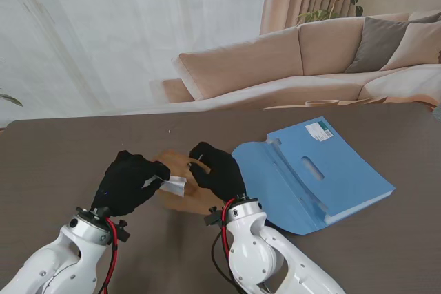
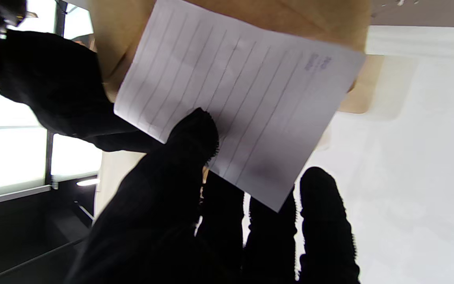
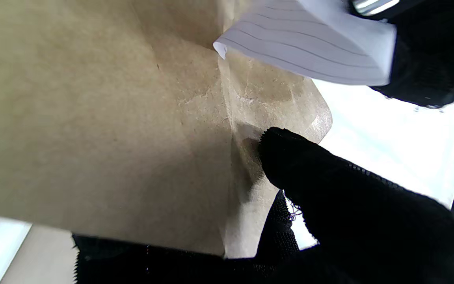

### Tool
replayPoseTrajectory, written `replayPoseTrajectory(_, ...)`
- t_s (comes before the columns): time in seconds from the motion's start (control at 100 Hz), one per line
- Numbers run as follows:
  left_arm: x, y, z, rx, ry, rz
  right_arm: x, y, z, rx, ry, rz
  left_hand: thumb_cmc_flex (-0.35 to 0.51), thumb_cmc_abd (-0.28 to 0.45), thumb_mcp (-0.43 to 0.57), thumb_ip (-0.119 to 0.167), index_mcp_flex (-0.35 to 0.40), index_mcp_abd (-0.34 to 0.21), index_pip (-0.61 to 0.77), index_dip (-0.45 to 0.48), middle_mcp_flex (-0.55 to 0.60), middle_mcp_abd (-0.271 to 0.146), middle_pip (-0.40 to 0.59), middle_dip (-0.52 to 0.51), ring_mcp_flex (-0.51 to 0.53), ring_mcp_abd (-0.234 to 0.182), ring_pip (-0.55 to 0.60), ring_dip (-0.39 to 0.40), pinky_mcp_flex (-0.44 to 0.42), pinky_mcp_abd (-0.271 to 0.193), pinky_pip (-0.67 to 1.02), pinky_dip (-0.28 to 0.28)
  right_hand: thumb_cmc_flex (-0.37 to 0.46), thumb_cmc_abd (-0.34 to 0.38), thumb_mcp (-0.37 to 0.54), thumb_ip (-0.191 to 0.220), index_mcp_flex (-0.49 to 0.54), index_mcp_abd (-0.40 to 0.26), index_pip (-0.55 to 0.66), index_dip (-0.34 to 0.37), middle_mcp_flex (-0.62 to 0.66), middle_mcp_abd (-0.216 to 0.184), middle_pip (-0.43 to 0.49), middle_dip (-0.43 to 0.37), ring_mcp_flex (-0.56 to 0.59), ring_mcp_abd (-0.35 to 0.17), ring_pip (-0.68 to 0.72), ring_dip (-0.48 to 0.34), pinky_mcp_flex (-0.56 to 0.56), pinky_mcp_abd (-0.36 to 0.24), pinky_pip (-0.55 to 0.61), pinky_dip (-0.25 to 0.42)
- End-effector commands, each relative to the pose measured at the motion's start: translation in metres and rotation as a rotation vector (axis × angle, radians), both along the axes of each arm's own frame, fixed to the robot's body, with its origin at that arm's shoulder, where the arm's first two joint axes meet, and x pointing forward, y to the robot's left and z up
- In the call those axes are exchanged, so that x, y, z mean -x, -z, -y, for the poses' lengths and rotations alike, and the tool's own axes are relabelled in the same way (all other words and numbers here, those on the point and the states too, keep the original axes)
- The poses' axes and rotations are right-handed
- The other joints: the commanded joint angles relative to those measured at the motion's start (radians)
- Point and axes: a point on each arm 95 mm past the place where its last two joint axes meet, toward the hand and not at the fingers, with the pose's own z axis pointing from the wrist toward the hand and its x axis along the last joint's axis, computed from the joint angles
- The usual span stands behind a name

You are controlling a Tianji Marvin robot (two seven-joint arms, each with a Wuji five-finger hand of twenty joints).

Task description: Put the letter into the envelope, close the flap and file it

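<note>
My left hand is shut on a folded, lined white letter, pinched between thumb and fingers; the sheet fills the left wrist view. A brown paper envelope is held lifted by my right hand, whose thumb presses beside the raised flap. The letter's corner hovers at the envelope's mouth, touching or nearly touching it. How far it has gone inside I cannot tell. Both hands meet mid-table, close to me.
A blue file folder lies open on the brown table, just right of my right hand. Beyond the table's far edge stand a beige sofa and white curtains.
</note>
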Motion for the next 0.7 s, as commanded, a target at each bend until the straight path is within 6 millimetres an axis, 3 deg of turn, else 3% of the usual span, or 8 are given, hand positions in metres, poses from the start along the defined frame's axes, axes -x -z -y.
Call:
replayPoseTrajectory(0.0, 0.002, 0.001, 0.004, 0.01, -0.009, -0.017, 0.003, -0.002, -0.006, -0.02, -0.026, -0.014, 0.005, -0.016, 0.04, -0.021, 0.002, 0.035, 0.05, -0.005, 0.022, 0.023, 0.038, -0.008, 0.021, 0.011, 0.032, -0.017, 0.009, 0.019, 0.038, 0.028, 0.029, 0.017, 0.019, 0.035, -0.004, -0.014, 0.046, 0.015, -0.013, -0.004, 0.021, 0.006, 0.019, 0.012, 0.028, 0.008, 0.017, -0.016, 0.127, -0.012)
replayPoseTrajectory(0.12, 0.0, 0.002, 0.005, 0.019, -0.038, -0.037, 0.004, -0.001, -0.007, -0.032, -0.032, -0.023, -0.002, -0.004, 0.037, -0.024, -0.028, 0.057, 0.047, -0.005, 0.03, 0.024, 0.041, -0.023, 0.03, 0.011, 0.038, -0.037, 0.022, 0.026, 0.049, 0.029, 0.033, 0.02, 0.021, 0.037, -0.008, -0.015, 0.051, 0.022, -0.017, -0.007, 0.022, 0.008, 0.019, 0.012, 0.028, 0.008, 0.017, -0.016, 0.127, -0.012)
replayPoseTrajectory(0.27, -0.004, 0.004, 0.002, 0.046, -0.047, -0.065, 0.005, 0.001, -0.006, -0.052, -0.047, -0.045, 0.007, 0.02, 0.017, -0.023, -0.051, 0.078, 0.038, -0.021, 0.071, 0.022, 0.005, -0.068, 0.06, 0.024, 0.014, -0.12, 0.05, 0.042, 0.05, 0.015, 0.046, 0.019, 0.037, 0.045, -0.011, -0.02, 0.061, 0.034, -0.021, -0.012, 0.026, 0.008, 0.012, 0.015, 0.026, 0.008, 0.016, -0.016, 0.127, -0.012)
replayPoseTrajectory(0.37, -0.005, 0.005, -0.002, 0.057, -0.042, -0.098, 0.006, 0.002, -0.006, -0.054, -0.051, -0.052, 0.043, 0.055, -0.009, -0.018, -0.027, 0.109, -0.095, -0.159, 0.076, 0.017, -0.032, -0.046, 0.057, 0.028, -0.003, -0.144, 0.05, 0.042, 0.049, 0.01, 0.045, 0.019, 0.041, 0.047, -0.012, -0.024, 0.064, 0.037, -0.021, -0.014, 0.027, 0.007, 0.01, 0.016, 0.026, 0.008, 0.014, -0.016, 0.126, -0.012)
replayPoseTrajectory(0.44, -0.005, 0.005, -0.005, 0.05, -0.039, -0.112, 0.006, 0.002, -0.005, -0.054, -0.05, -0.053, 0.068, 0.083, -0.033, -0.017, 0.022, 0.102, -0.139, -0.218, 0.07, 0.015, -0.033, -0.02, 0.054, 0.029, -0.013, -0.144, 0.049, 0.045, 0.034, -0.001, 0.043, 0.02, 0.042, 0.048, -0.012, -0.025, 0.064, 0.037, -0.021, -0.013, 0.028, 0.007, 0.009, 0.017, 0.027, 0.008, 0.014, -0.015, 0.125, -0.011)
replayPoseTrajectory(0.53, -0.004, 0.004, -0.009, 0.055, -0.026, -0.133, 0.005, 0.002, -0.005, -0.051, -0.047, -0.053, 0.076, 0.108, -0.047, -0.013, 0.056, 0.049, -0.085, -0.174, 0.06, 0.011, -0.019, -0.012, 0.051, 0.028, -0.018, -0.149, 0.048, 0.047, 0.03, -0.005, 0.043, 0.02, 0.042, 0.049, -0.012, -0.025, 0.065, 0.038, -0.021, -0.014, 0.029, 0.008, 0.01, 0.017, 0.028, 0.009, 0.014, -0.015, 0.125, -0.011)
replayPoseTrajectory(0.69, -0.001, 0.002, -0.014, 0.059, 0.008, -0.161, 0.004, 0.002, -0.005, -0.047, -0.044, -0.053, 0.076, 0.152, -0.041, -0.008, 0.022, 0.008, -0.01, -0.049, 0.035, 0.005, -0.008, -0.022, 0.039, 0.03, -0.035, -0.154, 0.036, 0.046, 0.016, -0.013, 0.042, 0.022, 0.042, 0.049, -0.012, -0.027, 0.066, 0.041, -0.022, -0.014, 0.031, 0.007, 0.01, 0.016, 0.028, 0.009, 0.014, -0.015, 0.125, -0.011)
